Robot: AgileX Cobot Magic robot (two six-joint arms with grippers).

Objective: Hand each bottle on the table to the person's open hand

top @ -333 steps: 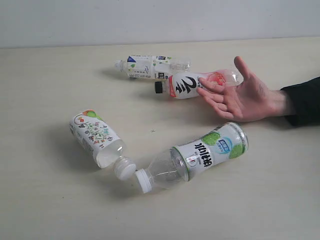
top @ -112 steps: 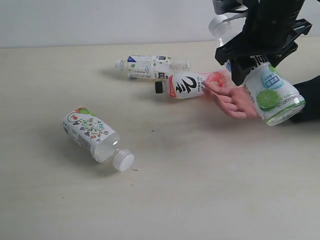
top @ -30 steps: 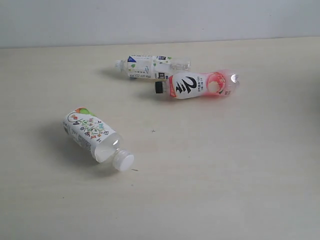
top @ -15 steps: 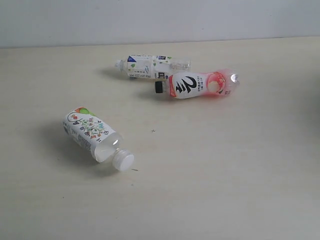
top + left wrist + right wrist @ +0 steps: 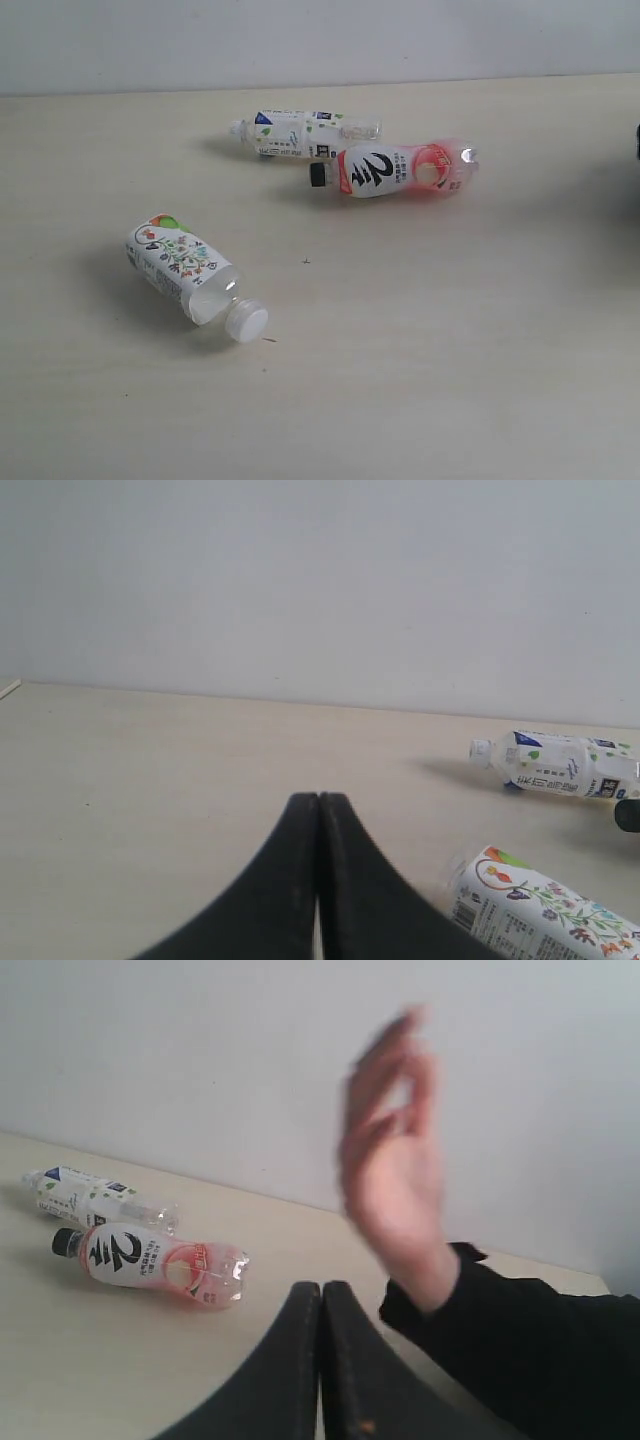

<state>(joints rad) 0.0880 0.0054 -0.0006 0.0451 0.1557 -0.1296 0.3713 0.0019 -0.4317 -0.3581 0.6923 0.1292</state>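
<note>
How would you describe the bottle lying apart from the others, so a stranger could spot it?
On the beige table, a pink bottle and a slim bottle lie together at the far side. The third bottle lies alone, nearer and leftward, with a flowered label and wide white cap.

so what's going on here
Nothing is being held right now. Three bottles lie on the table: the floral bottle, the black-and-pink bottle and the blue-green bottle beside it. The left gripper and right gripper are shut and empty. The person's hand is raised in the right wrist view, blurred, apparently empty.
</note>
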